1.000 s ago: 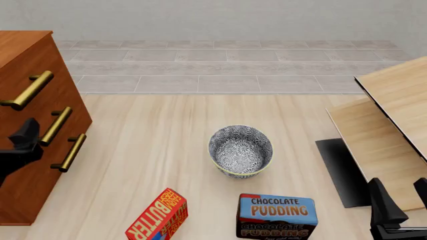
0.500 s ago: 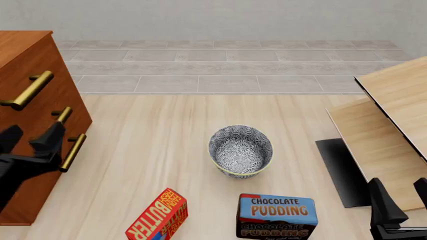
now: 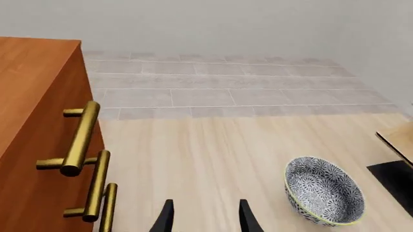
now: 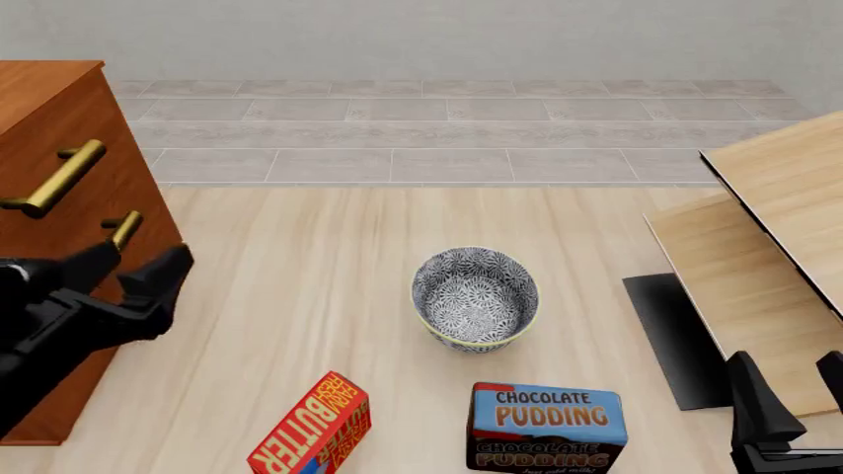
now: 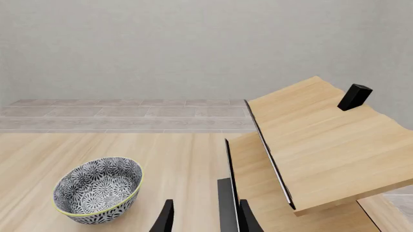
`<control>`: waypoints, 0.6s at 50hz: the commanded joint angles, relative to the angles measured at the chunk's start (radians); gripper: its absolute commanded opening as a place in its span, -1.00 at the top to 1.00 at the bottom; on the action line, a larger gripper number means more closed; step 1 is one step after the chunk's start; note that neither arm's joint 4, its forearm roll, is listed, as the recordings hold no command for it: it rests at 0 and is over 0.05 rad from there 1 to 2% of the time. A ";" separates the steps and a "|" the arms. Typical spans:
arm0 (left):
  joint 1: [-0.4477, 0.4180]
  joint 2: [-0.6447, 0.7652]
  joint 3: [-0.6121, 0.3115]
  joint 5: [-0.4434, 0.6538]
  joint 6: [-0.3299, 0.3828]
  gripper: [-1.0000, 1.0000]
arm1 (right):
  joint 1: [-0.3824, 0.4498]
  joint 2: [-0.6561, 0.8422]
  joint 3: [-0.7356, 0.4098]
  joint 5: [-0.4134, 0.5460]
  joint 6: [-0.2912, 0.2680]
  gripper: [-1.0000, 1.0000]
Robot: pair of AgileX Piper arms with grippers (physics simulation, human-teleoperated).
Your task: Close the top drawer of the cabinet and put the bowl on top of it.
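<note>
My left gripper [image 4: 129,269] hangs spread and empty in front of the cabinet [image 4: 53,118].
The bowl [image 4: 476,296] stands upright mid-table, well apart from it; my right gripper [image 4: 788,387], fingers parted, holds nothing near the table's right edge.

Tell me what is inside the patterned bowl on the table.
The bowl looks empty: the front view shows only its floral inner wall and bottom. Both wrist views look in from the side, so its near wall hides part of the inside there, but nothing rises above the rim.
</note>
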 commanded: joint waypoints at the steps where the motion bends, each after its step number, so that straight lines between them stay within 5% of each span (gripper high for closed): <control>1: -0.113 0.012 -0.107 0.134 -0.054 -1.00 | 0.000 -0.006 -0.001 0.006 0.000 -1.00; 13: -0.226 0.063 -0.198 0.222 -0.105 -1.00 | 0.000 -0.006 -0.001 0.006 0.000 -1.00; 30: -0.252 0.143 -0.298 0.339 -0.146 -1.00 | 0.000 -0.006 -0.001 0.006 0.000 -1.00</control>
